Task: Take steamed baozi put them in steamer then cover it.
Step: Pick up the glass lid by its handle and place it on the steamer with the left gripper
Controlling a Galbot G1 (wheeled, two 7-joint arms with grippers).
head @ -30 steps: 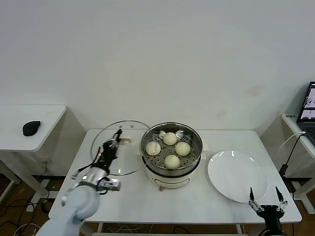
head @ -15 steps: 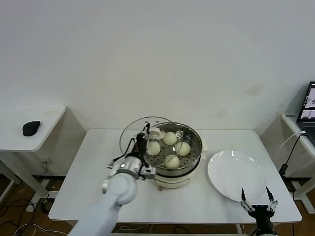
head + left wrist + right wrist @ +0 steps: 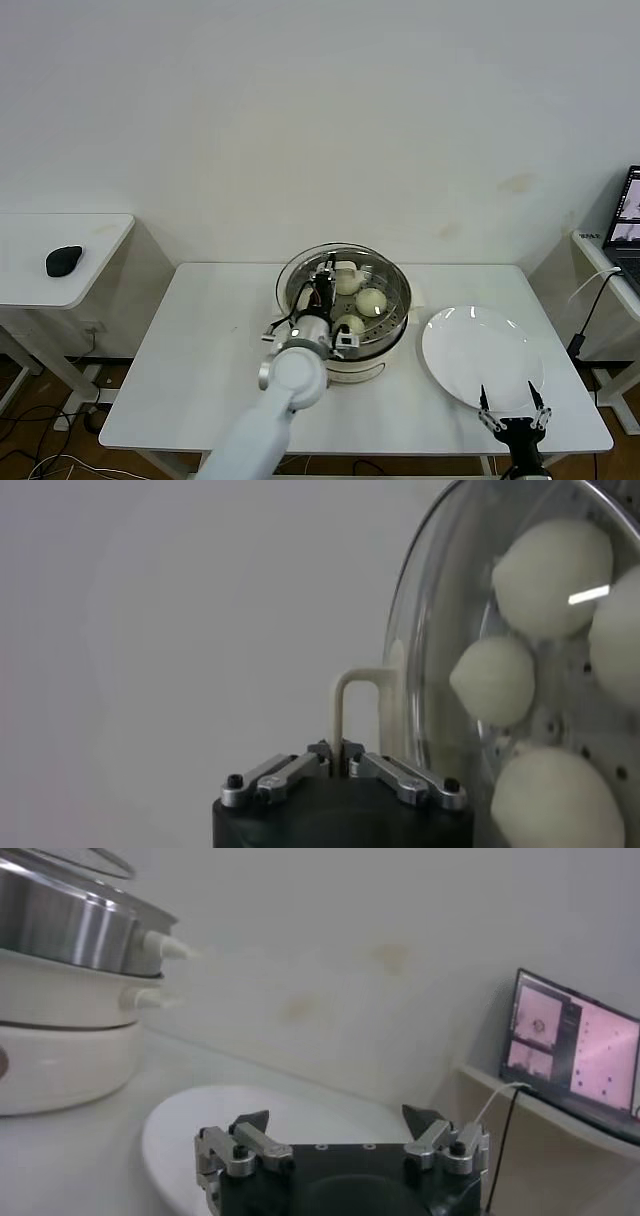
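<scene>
Glass lid held over the steamer of buns

The table (image 3: 200,340) carries the steamer (image 3: 385,320) at its middle and a plate (image 3: 480,350) to the right. The lid (image 3: 300,262) hangs above the buns (image 3: 371,301); the left wrist view shows the left gripper (image 3: 341,759) clamped on its handle (image 3: 356,710). The right gripper (image 3: 511,415), fingers apart, waits at the near right edge.

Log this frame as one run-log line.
left gripper: shut on cover handle, over steamer | baozi: inside steamer | right gripper: open, idle near plate
</scene>
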